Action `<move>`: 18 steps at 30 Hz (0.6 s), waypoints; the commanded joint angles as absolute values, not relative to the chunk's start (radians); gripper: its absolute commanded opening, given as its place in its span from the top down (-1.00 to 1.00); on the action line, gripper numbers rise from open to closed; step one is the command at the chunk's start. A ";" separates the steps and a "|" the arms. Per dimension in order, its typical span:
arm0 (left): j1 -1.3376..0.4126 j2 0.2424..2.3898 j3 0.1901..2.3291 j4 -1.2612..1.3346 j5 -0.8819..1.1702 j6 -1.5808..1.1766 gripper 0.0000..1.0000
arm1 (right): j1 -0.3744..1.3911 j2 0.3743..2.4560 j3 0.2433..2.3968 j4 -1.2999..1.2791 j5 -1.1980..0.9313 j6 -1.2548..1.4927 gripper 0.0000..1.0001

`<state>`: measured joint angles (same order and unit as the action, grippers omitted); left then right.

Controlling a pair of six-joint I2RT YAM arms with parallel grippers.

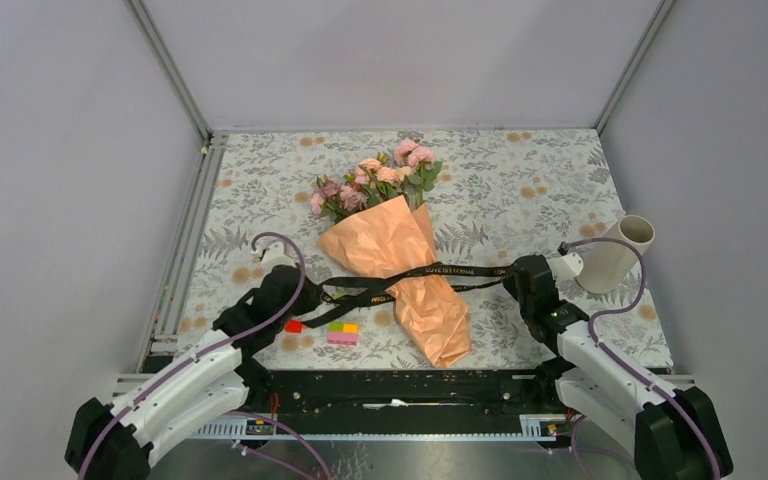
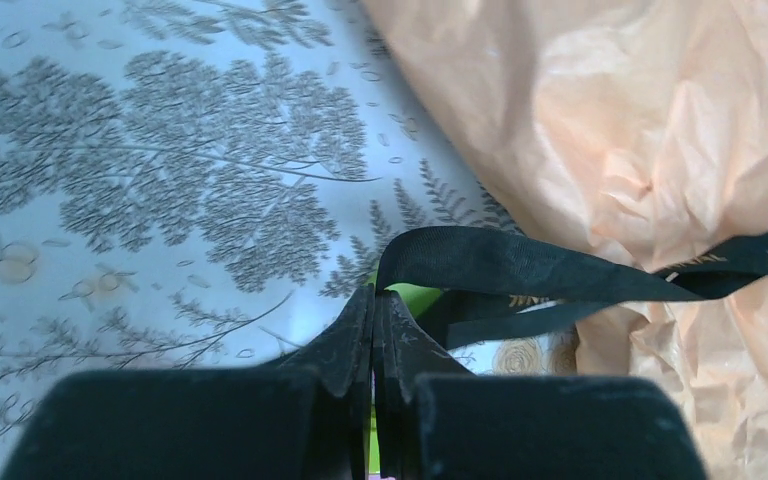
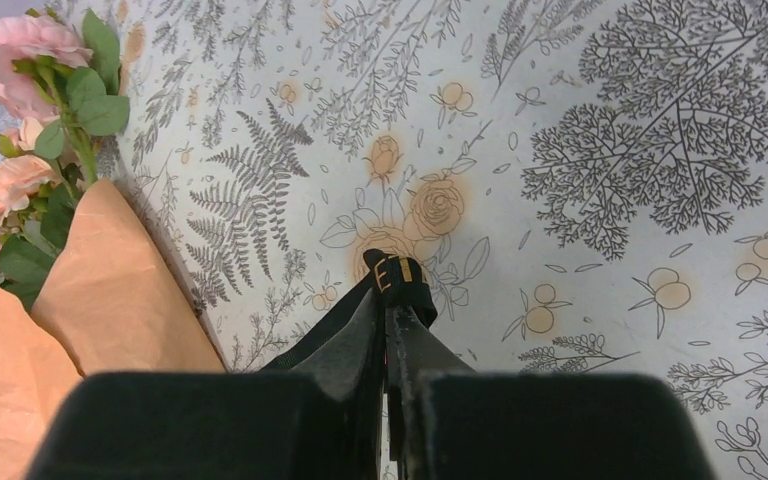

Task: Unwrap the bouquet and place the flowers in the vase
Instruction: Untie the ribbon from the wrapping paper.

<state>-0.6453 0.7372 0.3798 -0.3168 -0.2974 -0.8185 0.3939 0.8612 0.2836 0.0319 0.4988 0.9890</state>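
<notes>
The bouquet [image 1: 400,265] lies mid-frame between both arms; left fingers [image 2: 352,335] and right fingers [image 3: 360,340] each pinch one end of its black ribbon [image 1: 440,271].

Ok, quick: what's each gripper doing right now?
Left gripper: shut on the black ribbon.
Right gripper: shut on the black ribbon's other end.

Left gripper [image 2: 373,320] pinching black fabric ribbon [image 2: 520,268]
The ribbon crosses crinkled orange wrapping paper [image 2: 610,130] lying on a grey fern-print tablecloth [image 2: 160,150].
</notes>
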 commanded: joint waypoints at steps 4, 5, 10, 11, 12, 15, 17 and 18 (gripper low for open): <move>-0.534 0.599 0.314 -0.385 -0.325 -0.997 1.00 | 0.349 0.833 0.249 0.022 0.462 1.040 0.97; -0.527 0.586 0.311 -0.392 -0.333 -1.007 1.00 | 0.348 0.821 0.248 0.016 0.462 1.036 0.92; -0.520 0.553 0.309 -0.433 -0.386 -1.022 1.00 | 0.347 0.736 0.266 -0.054 0.478 0.973 0.38; -0.519 0.546 0.308 -0.448 -0.397 -1.025 1.00 | 0.347 0.711 0.271 -0.067 0.482 0.954 0.19; -0.519 0.540 0.309 -0.460 -0.406 -1.026 1.00 | 0.347 0.687 0.278 -0.075 0.481 0.929 0.01; -0.518 0.521 0.304 -0.482 -0.413 -1.023 1.00 | 0.347 0.617 0.293 -0.052 0.426 0.818 -0.44; -0.518 0.517 0.300 -0.487 -0.405 -1.011 0.95 | 0.347 0.601 0.321 -0.013 0.314 0.714 -0.56; -0.518 0.516 0.299 -0.492 -0.402 -1.003 0.91 | 0.347 0.609 0.343 -0.011 0.267 0.681 -0.60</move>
<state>-0.5243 0.5297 0.3042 -0.4797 -0.3759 -1.0065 0.3504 0.6266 0.2592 -0.0486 0.4206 0.8745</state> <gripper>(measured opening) 0.017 0.764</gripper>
